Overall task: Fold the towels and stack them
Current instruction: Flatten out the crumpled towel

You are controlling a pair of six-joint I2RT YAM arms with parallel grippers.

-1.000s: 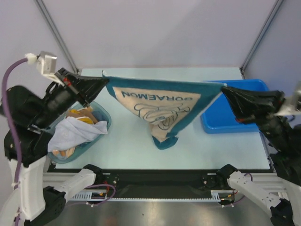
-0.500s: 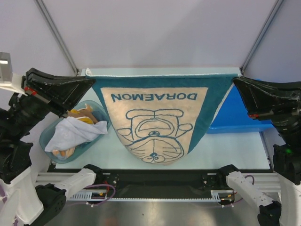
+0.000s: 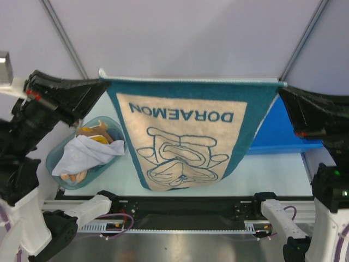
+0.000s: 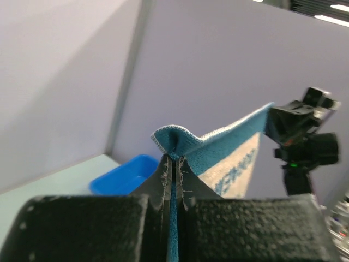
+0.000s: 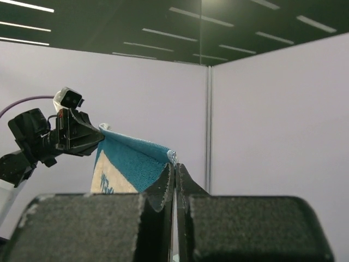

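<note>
A teal towel [image 3: 185, 142] with a cream panel hangs spread flat in the air above the desk [image 3: 272, 172], stretched between the two arms. Seen from above, its taut top edge runs from about 10 o'clock to 2 o'clock, and the loose lower edge droops toward 6 o'clock, near the arm bases. The blue lettering "DORAEMON" and a line-drawn cartoon face read upside down in this view.

The left tool [image 3: 104, 82] is clenched on the towel's corner at 10 o'clock. In the left wrist view the fingers [image 4: 163, 174] are pressed together with a teal fold of cloth poking out above them. The right tool [image 3: 281, 90] is clenched on the corner at 2 o'clock. Its own camera shows the teal edge pinched between the closed fingers [image 5: 163, 183] and running off toward the other arm.

At 9 o'clock on the desk sits a see-through teal tub [image 3: 50, 162]. A crumpled white towel [image 3: 87, 153] lies in it, with an orange cloth [image 3: 95, 132] bunched just behind. At 3 o'clock a blue bin [image 3: 278, 131] rests on the desk, partly hidden by the hanging towel.
</note>
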